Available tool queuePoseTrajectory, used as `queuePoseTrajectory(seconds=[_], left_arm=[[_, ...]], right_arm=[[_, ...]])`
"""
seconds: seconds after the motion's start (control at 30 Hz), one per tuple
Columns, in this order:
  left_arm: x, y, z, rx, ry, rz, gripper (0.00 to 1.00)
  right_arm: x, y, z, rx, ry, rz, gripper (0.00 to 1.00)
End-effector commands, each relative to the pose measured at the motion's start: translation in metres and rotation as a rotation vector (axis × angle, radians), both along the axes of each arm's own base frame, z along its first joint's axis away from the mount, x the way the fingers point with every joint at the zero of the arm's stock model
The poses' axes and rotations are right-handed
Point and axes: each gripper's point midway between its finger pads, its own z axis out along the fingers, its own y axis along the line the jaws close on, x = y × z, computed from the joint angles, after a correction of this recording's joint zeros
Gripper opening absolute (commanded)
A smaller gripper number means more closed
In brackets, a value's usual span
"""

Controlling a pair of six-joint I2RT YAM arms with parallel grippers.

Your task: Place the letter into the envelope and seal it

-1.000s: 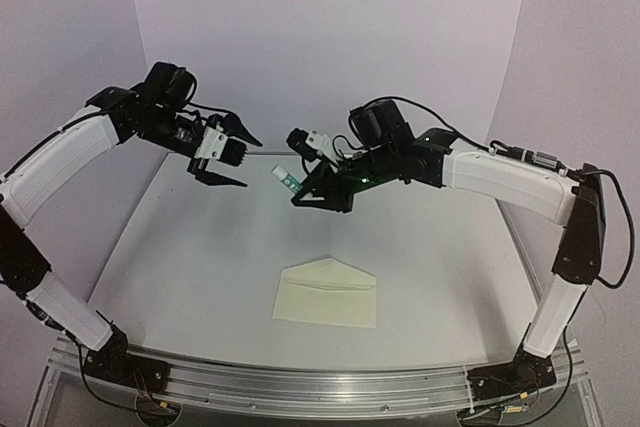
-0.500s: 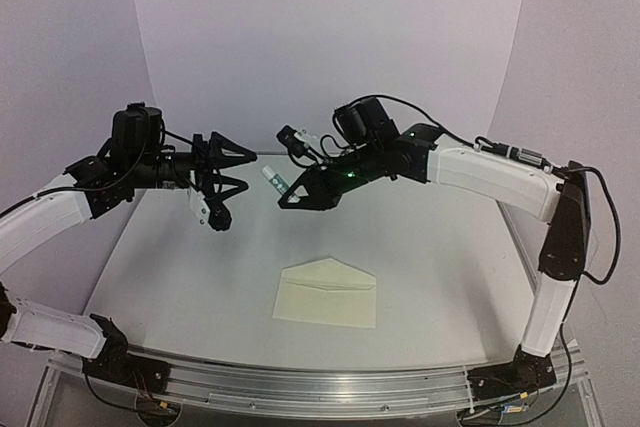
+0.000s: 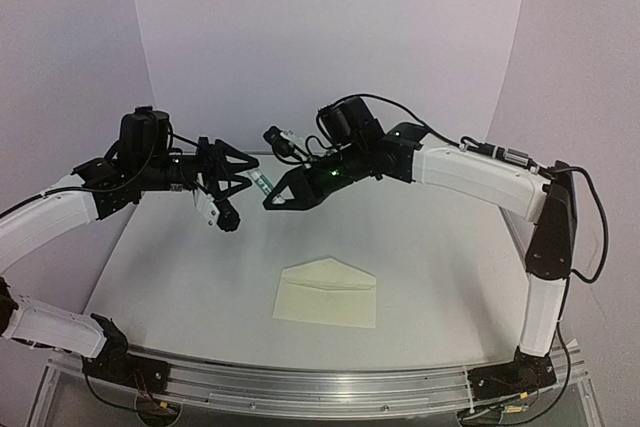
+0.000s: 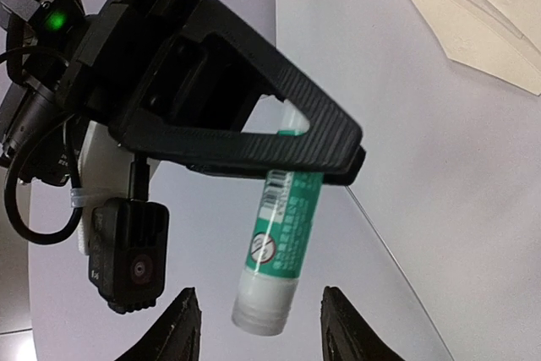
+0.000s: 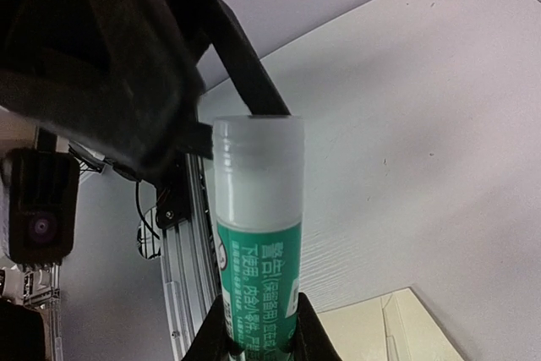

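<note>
The envelope (image 3: 326,295) lies flat on the desk (image 3: 180,267), near the front edge and well below both of my arms. Its triangular flap (image 3: 333,267) is open and points away from me, so it is not sealed yet.

I cannot find the letter anywhere. No tan bordered sheet shows on the desk or in either gripper. My judgement is that it already sits inside the envelope, though the pictures do not let me look in to confirm that.

My right gripper (image 5: 258,340) is clamped on the lower body of a green-labelled glue stick (image 5: 257,234) and holds it in the air over the far part of the desk. The white cap (image 4: 264,306) points toward my left arm. My left gripper (image 4: 259,310) stands partly open, with one finger on either side of that cap. In the left wrist view there is a gap on both sides, so it has hold of nothing.

So I take the insertion as probably done, and the sealing as only in preparation. What I judge is left is:
- pinch the cap and pull it off
- run glue along the flap
- fold the flap down and press it shut

The cap looks smooth and short, so a shallow pinch could slip.
</note>
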Motion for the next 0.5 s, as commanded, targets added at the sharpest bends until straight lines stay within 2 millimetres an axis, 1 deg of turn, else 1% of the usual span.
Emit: queuePoseTrajectory(seconds=[0.0, 0.07, 0.17, 0.23, 0.47], left_arm=[[-0.006, 0.002, -0.005, 0.142, -0.281, -0.097, 0.47], [-0.004, 0.003, -0.007, 0.150, -0.280, -0.090, 0.47], [-0.002, 0.002, -0.003, 0.144, -0.279, -0.081, 0.44], [0.001, 0.002, 0.000, 0.142, -0.269, -0.068, 0.41], [0.005, 0.004, 0.000, 0.151, -0.252, -0.039, 0.26]], right_arm=[[0.002, 0.012, 0.018, 0.050, 0.007, 0.013, 0.00], [0.001, 0.015, 0.019, 0.056, 0.008, 0.020, 0.00], [0.000, 0.016, 0.018, 0.054, 0.008, 0.025, 0.00], [-0.001, 0.016, 0.016, 0.051, 0.009, 0.027, 0.00], [-0.002, 0.013, 0.012, 0.039, 0.005, 0.022, 0.00]])
